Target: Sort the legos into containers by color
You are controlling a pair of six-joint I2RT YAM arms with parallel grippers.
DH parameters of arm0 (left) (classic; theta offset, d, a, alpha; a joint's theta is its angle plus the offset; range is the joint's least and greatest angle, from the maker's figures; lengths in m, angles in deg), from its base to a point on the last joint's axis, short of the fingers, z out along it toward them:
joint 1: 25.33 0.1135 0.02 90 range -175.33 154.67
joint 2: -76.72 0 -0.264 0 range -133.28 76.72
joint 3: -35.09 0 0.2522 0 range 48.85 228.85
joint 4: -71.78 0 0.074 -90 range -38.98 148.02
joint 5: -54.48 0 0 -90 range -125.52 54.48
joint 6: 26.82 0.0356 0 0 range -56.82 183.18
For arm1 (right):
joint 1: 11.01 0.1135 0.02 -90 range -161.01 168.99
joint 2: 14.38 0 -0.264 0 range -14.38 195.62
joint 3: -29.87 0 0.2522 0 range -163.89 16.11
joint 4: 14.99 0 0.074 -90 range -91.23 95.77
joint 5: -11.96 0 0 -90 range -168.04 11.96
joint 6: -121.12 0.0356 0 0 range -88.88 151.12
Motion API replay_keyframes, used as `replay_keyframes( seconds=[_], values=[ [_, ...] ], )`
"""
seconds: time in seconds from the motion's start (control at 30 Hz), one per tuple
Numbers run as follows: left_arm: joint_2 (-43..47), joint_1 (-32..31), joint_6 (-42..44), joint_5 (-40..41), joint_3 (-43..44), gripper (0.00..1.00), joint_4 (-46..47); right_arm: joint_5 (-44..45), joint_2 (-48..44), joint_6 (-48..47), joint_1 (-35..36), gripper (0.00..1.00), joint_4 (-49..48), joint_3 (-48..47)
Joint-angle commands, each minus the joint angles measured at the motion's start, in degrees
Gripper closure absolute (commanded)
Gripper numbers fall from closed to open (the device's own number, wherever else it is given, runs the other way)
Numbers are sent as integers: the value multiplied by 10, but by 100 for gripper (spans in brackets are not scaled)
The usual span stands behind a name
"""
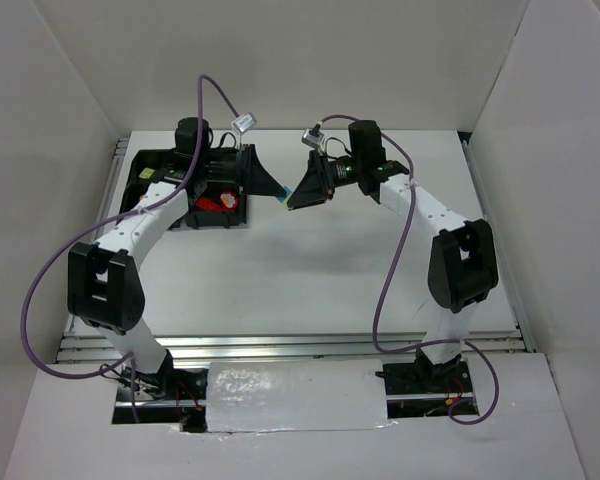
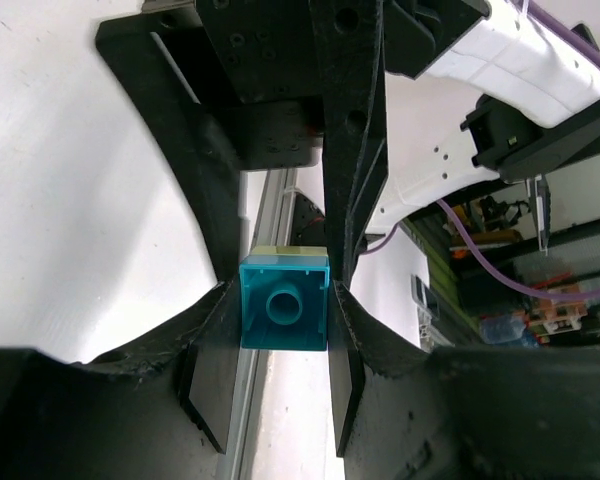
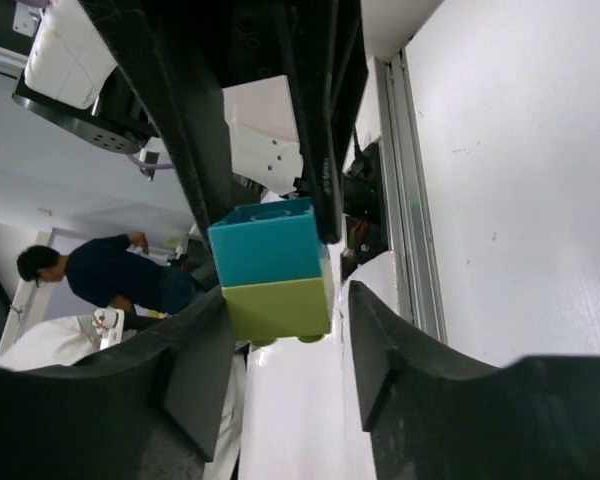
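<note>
The left gripper (image 2: 283, 296) is clamped on a teal brick (image 2: 284, 318). Its matte black pads press flat against both smooth side walls, and the hollow underside with its round tube faces the wrist. Joined to the brick's far face, beyond the left fingertips, is a glossy, boxy lime brick (image 3: 277, 308), which sits between the fingers of the right gripper (image 3: 285, 298). Those jaws stand about half open. One pad seems to touch and a slit shows at the other, so I cannot tell if they grip. Behind the left jaws lies the black plastic tray (image 1: 140, 170), with square cells.
</note>
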Motion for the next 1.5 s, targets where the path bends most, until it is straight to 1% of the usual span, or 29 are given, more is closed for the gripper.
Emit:
replay_keyframes(
  seconds=[0.0,0.03,0.07,0.1,0.13,0.2,0.27,0.3,0.37,0.4,0.43,0.47,0.5,0.6,0.63,0.7,0.73,0.77,0.8,0.83,0.87,0.97,1.03,1.07,1.13,1.17,1.23,1.27,1.47],
  values=[
    [-2,1,-3,-14,2,100,29,-14,-24,47,9,48,-80,13],
    [-2,1,-4,-14,2,100,29,-16,-25,50,9,52,-100,16],
    [-4,1,-6,-13,2,100,30,-16,-27,55,10,59,-109,18],
    [-6,1,-6,-11,1,100,31,-17,-30,67,9,77,-125,23],
    [-6,1,-7,-11,1,100,31,-13,-32,72,10,100,-131,26],
    [-10,3,-3,4,7,100,27,-12,-35,77,10,100,-140,31],
    [-15,16,23,33,18,100,-16,-17,-38,73,7,100,-139,42],
    [-17,22,34,67,36,100,-47,-17,-40,68,7,100,-129,47],
    [-33,47,53,96,58,100,-98,-5,-41,46,4,100,-100,60],
    [-40,54,61,114,87,100,-120,12,-40,8,2,100,-82,66],
    [-47,60,66,138,101,100,-135,24,-36,-19,2,100,-7,63],
    [-66,74,70,153,115,100,-158,38,-32,-78,1,100,39,46],
    [-77,80,73,179,149,100,-171,61,-22,-104,2,100,114,36],
    [-129,100,85,233,219,100,-229,83,-17,-138,1,100,159,18],
    [-139,106,80,311,232,100,-237,104,-19,-134,0,100,158,19],
    [-175,109,83,411,286,100,-291,124,-24,-126,-1,100,161,20],
    [-192,109,90,518,307,100,-312,154,-24,-127,1,100,169,17],
    [-230,109,89,569,355,100,-356,166,-25,-132,0,100,177,12],
    [-250,111,90,608,380,100,-372,181,-28,-133,1,100,194,9],
    [-291,115,93,672,401,100,-385,220,-30,-134,2,100,202,6],
    [-313,118,90,696,445,100,-400,231,-32,-132,3,100,206,5],
    [-383,132,81,715,500,100,-435,275,-46,-133,8,100,217,-3],
    [-399,137,80,723,505,87,-414,275,-54,-139,11,100,225,-11],
    [-407,137,79,726,503,77,-409,273,-55,-140,12,100,226,-17],
    [-414,137,80,732,505,65,-405,257,-54,-140,13,100,227,-20],
    [-416,137,79,734,505,46,-405,255,-52,-141,11,100,228,-20],
    [-414,137,83,734,506,14,-405,247,-49,-143,11,100,228,-18],
    [-410,137,86,734,505,1,-404,245,-46,-142,10,100,224,-14],
    [-340,136,91,700,499,0,-348,220,-19,-128,11,100,214,-23]
  ],
)
